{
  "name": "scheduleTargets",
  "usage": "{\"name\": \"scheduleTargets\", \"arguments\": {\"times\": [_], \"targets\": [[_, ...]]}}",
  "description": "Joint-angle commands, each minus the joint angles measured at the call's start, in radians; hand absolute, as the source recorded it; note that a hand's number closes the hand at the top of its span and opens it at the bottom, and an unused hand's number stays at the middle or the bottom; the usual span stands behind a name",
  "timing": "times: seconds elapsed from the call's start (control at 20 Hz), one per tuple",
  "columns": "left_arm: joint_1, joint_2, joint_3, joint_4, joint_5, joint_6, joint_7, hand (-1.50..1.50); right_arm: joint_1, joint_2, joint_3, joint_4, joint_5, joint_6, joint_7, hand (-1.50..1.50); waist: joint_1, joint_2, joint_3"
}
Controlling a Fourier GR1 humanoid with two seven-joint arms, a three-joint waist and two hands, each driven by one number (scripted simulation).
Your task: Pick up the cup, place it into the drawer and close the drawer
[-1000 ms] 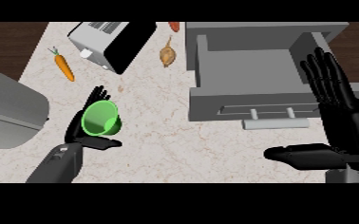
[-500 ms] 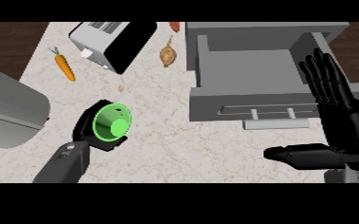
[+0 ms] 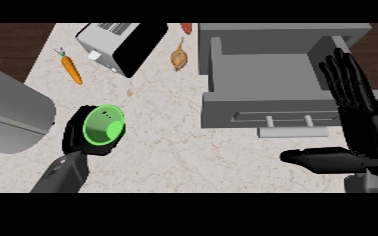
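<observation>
A bright green cup (image 3: 103,126) is at the lower left of the head view, its opening facing up toward me. My left hand (image 3: 76,136) is curled round it from below and behind, holding it over the marble counter. The grey drawer (image 3: 258,111) stands pulled open at the right, nothing inside it, its handle (image 3: 292,131) on the front facing me. My right hand (image 3: 353,105) rests open at the right edge, fingers pointing up beside the drawer, thumb stretched left below the handle.
A toaster (image 3: 122,45) lies at the back left. An orange carrot (image 3: 71,69) lies left of it, a tan bulb-shaped vegetable (image 3: 179,57) beside the drawer, and a red item (image 3: 186,28) at the back edge. A grey rounded container (image 3: 22,115) fills the far left.
The left hand has closed round the green cup and turned it, so its opening now faces up. Cup and hand shifted slightly. The right hand has not moved.
</observation>
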Motion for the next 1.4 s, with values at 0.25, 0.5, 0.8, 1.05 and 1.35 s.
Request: {"name": "scheduleTargets", "arguments": {"times": [0.25, 0.5, 0.8, 1.05, 1.35], "targets": [[0.004, -0.028, 0.008, -0.096, 0.023, -0.048, -0.187, 1.50, -0.036, 0.007, 0.001, 0.004, 0.018, -0.024, 0.027, -1.50, 0.011, -0.004, 0.001], [-0.080, -0.075, -0.048, -0.202, 0.006, 0.022, -0.070, 1.50, 0.007, 0.003, -0.007, 0.058, 0.014, 0.003, -0.027, -1.50, 0.016, -0.009, 0.004], [-0.127, -0.120, -0.118, -0.443, 0.008, 0.131, 0.120, 1.50, 0.088, -0.032, -0.054, -0.062, -0.039, 0.035, 0.012, -1.50, 0.020, -0.018, 0.005], [-0.143, -0.162, -0.182, -0.663, 0.014, 0.222, 0.329, 1.50, -0.001, -0.012, -0.049, 0.025, -0.018, 0.003, 0.010, -1.50, 0.029, -0.014, 0.004], [-0.307, -0.206, -0.259, -0.742, 0.002, 0.362, 0.520, 1.50, 0.051, -0.020, -0.048, -0.025, -0.025, 0.030, -0.001, -1.50, 0.013, -0.012, 0.004]]}}
